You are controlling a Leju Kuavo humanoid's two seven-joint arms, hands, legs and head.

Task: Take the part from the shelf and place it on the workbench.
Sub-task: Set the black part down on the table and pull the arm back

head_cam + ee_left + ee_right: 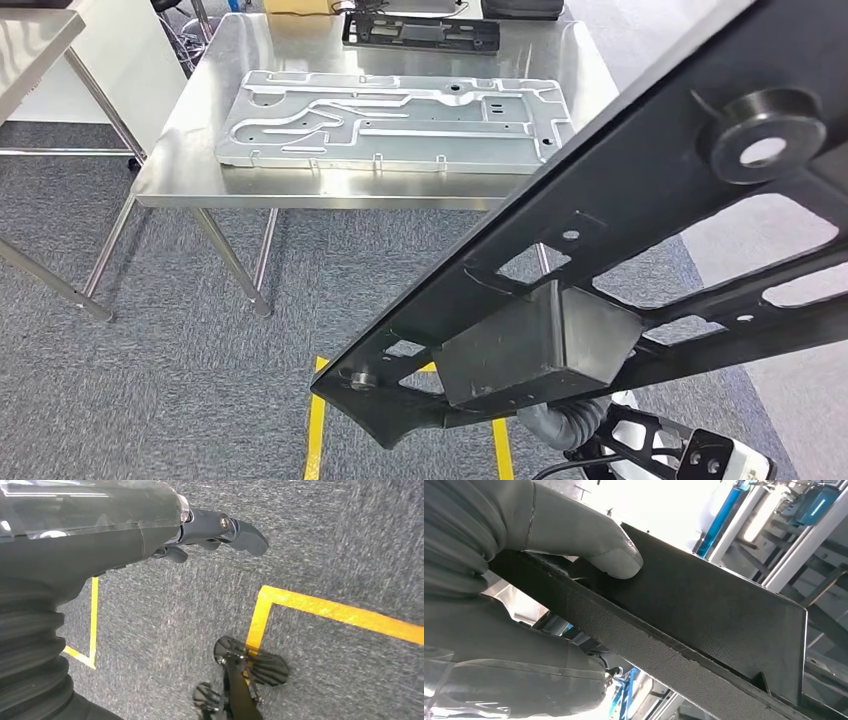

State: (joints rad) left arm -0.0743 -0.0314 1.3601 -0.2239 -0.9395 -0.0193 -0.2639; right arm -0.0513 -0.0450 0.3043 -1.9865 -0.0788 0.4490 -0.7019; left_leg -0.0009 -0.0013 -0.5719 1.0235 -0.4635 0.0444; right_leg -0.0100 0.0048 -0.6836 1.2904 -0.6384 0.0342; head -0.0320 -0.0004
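Observation:
The part point(620, 230) is a long black plastic frame with cut-outs, a round boss and a box-shaped block. It hangs slanted, close in front of me, above the carpet and short of the workbench point(200, 185). My right hand point(524, 580) grips it from below, thumb pressed on its flat face point(704, 615); in the head view the part hides the hand apart from the ribbed wrist cover point(560, 425). My left hand point(210, 535) hangs over the floor, fingers loosely extended and holding nothing.
A large silver stamped plate point(400, 120) covers most of the steel workbench, with another black frame point(420, 33) at its far edge. A second steel table point(30, 40) stands at the left. Yellow tape point(316, 430) marks the grey carpet.

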